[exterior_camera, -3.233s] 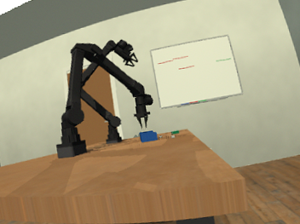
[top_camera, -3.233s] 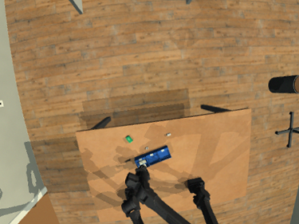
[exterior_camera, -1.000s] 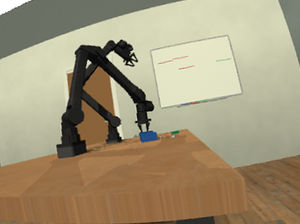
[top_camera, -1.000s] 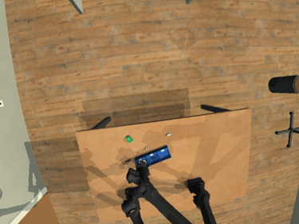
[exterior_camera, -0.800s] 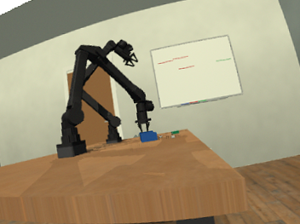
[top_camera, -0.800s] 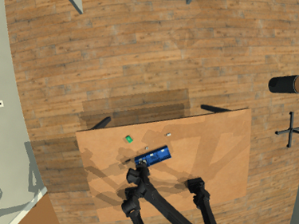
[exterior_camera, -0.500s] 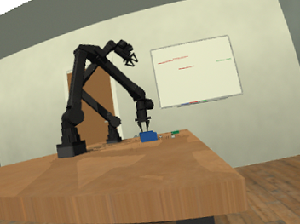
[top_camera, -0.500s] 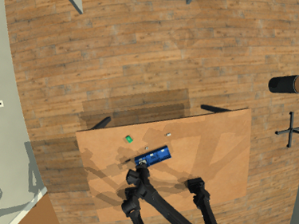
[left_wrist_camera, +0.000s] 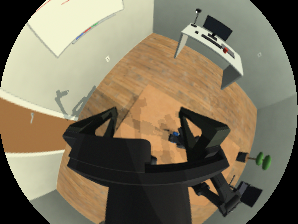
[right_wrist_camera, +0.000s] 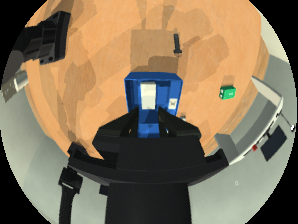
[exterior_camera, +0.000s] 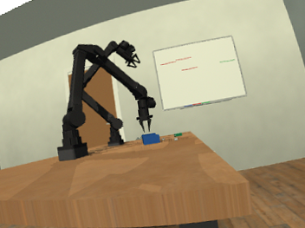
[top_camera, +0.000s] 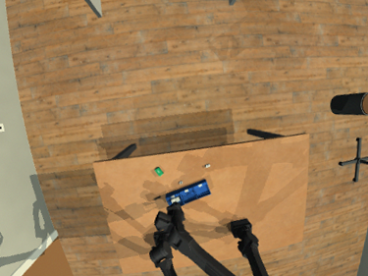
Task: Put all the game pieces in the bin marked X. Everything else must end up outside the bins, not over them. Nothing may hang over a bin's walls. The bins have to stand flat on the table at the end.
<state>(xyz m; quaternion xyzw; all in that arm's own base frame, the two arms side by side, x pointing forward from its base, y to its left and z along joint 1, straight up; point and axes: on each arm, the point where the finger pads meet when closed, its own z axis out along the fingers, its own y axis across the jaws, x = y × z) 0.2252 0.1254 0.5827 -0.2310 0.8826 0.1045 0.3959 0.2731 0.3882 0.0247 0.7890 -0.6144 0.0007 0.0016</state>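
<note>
Blue bin walls [top_camera: 202, 191] [exterior_camera: 150, 139] [right_wrist_camera: 153, 76] stand in a long row on the table; I cannot tell whether this is one bin or two, or read an X. A white block [top_camera: 175, 200] [right_wrist_camera: 148, 95] lies inside, and a small white label with a dark mark [right_wrist_camera: 172, 103] is on the bin. My right gripper [exterior_camera: 146, 131] [right_wrist_camera: 148, 110] is partly open and empty, pointing down above the bin. My left gripper [exterior_camera: 134, 65] [left_wrist_camera: 148, 110] is wide open and empty, high above the table. A green block [top_camera: 159, 171] [right_wrist_camera: 227, 93] lies outside the bin.
A small dark object [top_camera: 158, 198] [right_wrist_camera: 177, 44] lies beyond the bin's end. Small whitish pieces [top_camera: 181, 182] [top_camera: 207, 166] lie outside along the bin's long side. The two arms stand close together in the top view.
</note>
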